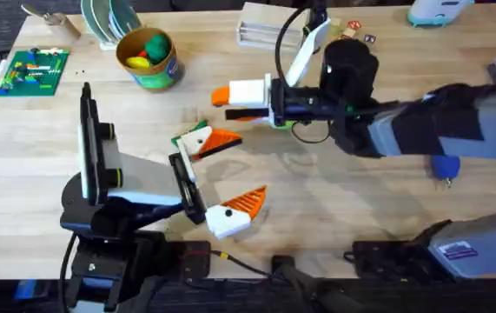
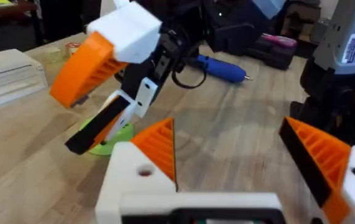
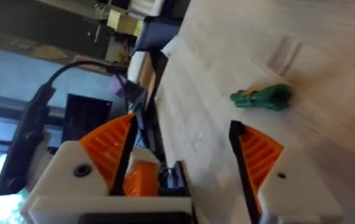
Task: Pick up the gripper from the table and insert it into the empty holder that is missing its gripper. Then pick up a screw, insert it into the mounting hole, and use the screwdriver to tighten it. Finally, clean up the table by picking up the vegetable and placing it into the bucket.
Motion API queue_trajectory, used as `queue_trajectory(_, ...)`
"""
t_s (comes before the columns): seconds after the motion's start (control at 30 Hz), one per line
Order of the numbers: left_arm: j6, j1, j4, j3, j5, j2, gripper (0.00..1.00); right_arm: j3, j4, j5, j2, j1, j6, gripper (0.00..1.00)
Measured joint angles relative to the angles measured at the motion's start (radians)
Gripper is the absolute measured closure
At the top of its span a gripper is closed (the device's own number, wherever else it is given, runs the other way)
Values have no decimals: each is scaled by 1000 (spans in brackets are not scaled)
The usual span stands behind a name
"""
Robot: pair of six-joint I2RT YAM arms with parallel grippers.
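- A light wooden worktop (image 1: 334, 187) is seen from overhead, with a green circuit board (image 1: 32, 71) at the upper left edge.
- The bucket (image 1: 150, 59), yellow-rimmed and green-sided, stands in the upper left of the overhead frame with coloured toy pieces inside.
- The right gripper (image 1: 230, 103) is held at upper centre of the overhead frame, turned on its side; its jaws are spread wide with nothing between them.
- The vegetable (image 3: 262, 97) lies on the worktop beyond the right gripper's fingers in the right wrist view.
- The left gripper (image 1: 226, 174) is at lower centre, jaws wide and empty.
- The blue screwdriver (image 2: 221, 69) lies on the worktop in the upper middle of the left wrist view.
- A lime green disc (image 2: 110, 140) sits under the right gripper in the left wrist view.
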Motion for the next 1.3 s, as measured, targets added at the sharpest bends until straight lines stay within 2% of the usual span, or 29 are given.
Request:
queue_trajectory(0.13, 0, 0, 0, 0, 0, 0, 7, 75, -248, 41, 0, -74, -131, 81)
queue_trajectory(0.27, 0, 0, 0, 0, 0, 0, 7, 203, -529, 81, -1, -126, -293, 79)
queue_trajectory(0.4, 0, 0, 0, 0, 0, 0, 7, 324, -825, 170, -33, -125, -491, 80)
queue_trajectory(0.53, 0, 0, 0, 0, 0, 0, 8, 431, -1094, 355, -62, -86, -660, 77)
queue_trajectory(0.67, 0, 0, 0, 0, 0, 0, 8, 457, -1177, 580, -68, -26, -743, 77)
queue_trajectory(0.77, 0, 0, 0, 0, 0, 0, 8, 457, -1192, 677, -67, 1, -773, 77)
queue_trajectory(1.07, 0, 0, 0, 0, 0, 0, 8, 458, -1331, 815, -67, 18, -871, 80)
queue_trajectory(1.3, 0, 0, 0, 0, 0, 0, 8, 458, -1331, 938, -49, 111, -946, 92)
